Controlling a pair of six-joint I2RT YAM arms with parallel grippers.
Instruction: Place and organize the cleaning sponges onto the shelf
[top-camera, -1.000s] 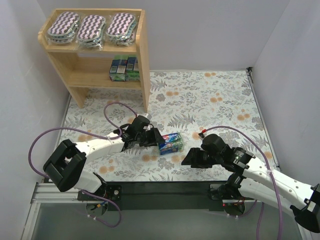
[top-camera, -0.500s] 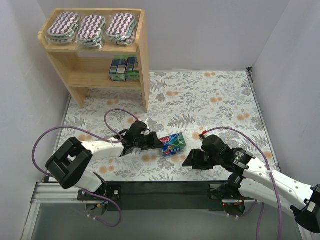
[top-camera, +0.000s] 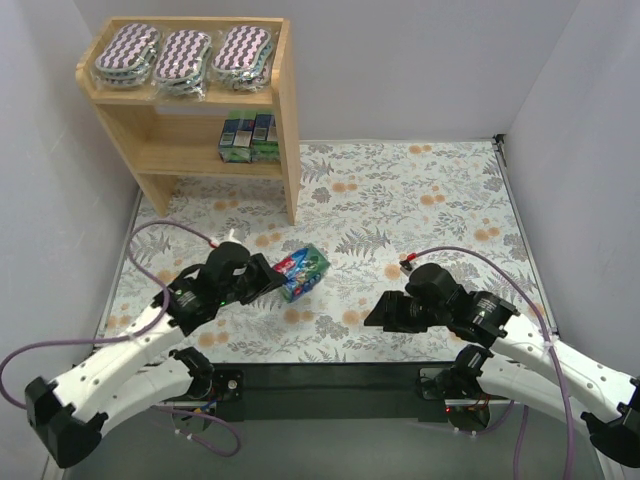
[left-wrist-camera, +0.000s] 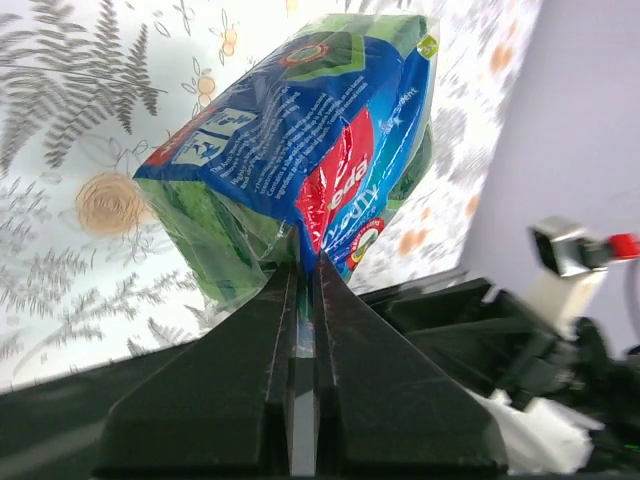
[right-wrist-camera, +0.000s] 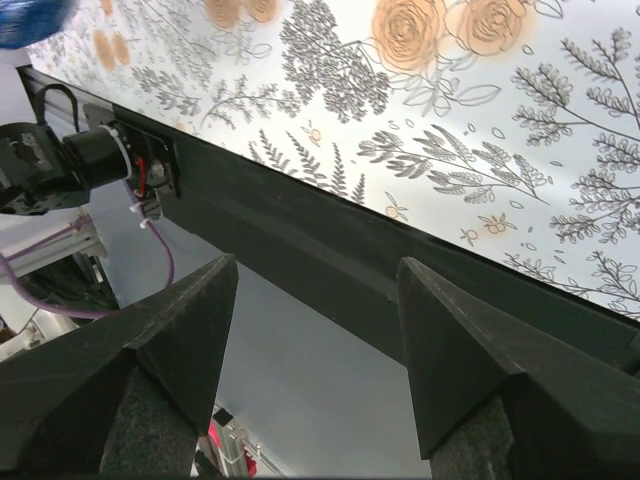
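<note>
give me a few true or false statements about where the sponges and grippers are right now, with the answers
1. The left gripper is shut on a blue-and-green pack. True.
2. The right gripper holds a purple pad. False: it is open and empty.
3. Three purple zigzag pads lie on the top tier of the shelf. True.
4. The lower tier holds nothing. False: other packs stand there.

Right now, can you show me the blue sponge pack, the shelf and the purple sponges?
blue sponge pack (left-wrist-camera: 275, 135): left wrist view, its printed blue side.
shelf (top-camera: 291, 130): top view, right side panel.
purple sponges (top-camera: 183, 52): top view, middle pad.
</note>
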